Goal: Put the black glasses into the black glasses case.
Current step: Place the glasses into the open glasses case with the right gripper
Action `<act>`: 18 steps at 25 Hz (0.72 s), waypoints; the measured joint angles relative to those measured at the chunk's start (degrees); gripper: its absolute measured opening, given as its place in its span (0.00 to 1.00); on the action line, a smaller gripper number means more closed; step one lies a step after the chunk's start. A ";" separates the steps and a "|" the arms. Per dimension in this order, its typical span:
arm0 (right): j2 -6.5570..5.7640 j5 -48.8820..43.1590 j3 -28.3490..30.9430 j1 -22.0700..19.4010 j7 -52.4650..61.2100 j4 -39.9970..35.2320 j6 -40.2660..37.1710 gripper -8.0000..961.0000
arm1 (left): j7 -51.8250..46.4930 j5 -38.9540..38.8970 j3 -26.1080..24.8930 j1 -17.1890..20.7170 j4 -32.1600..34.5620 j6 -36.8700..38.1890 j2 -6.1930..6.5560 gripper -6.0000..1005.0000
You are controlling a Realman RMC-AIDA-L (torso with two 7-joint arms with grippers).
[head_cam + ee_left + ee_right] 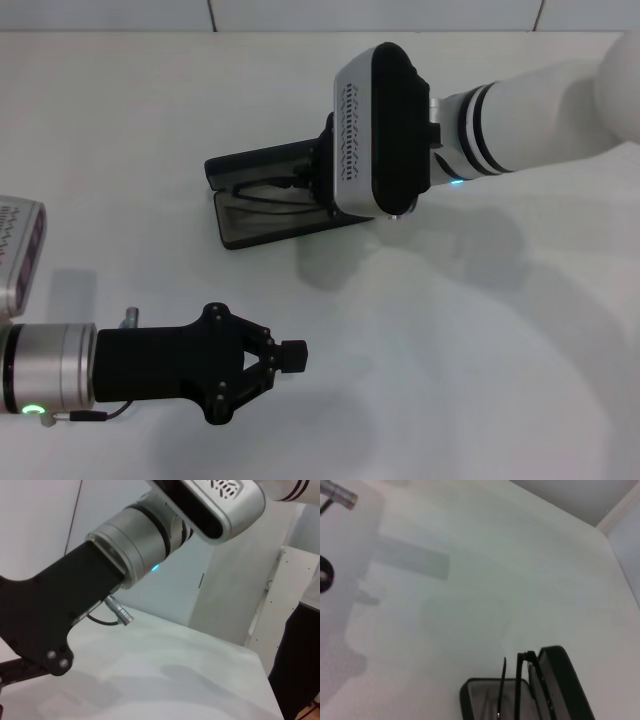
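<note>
The black glasses case lies open in the middle of the table, lid raised behind it. The black glasses show as thin dark lines over the open tray. My right gripper is at the case's right end, mostly hidden under its silver and black wrist. In the right wrist view the glasses stand with slim temple arms above the grey-lined case. My left gripper is shut and empty, near the front left, well apart from the case.
The white table spreads out on all sides. The left wrist view shows my right arm's wrist and its black gripper body close by, with a wall and a white panel beyond the table's edge.
</note>
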 joint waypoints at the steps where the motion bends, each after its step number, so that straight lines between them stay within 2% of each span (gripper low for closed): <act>1: 0.00 -0.04 0.08 0.06 0.00 -0.15 -0.33 0.10 | -0.03 0.00 0.00 0.02 0.00 0.02 0.00 0.02; 18: 0.00 -1.80 1.09 -0.25 -0.39 0.19 -0.19 0.10 | -2.20 -0.01 0.00 -1.31 0.00 0.28 0.03 0.02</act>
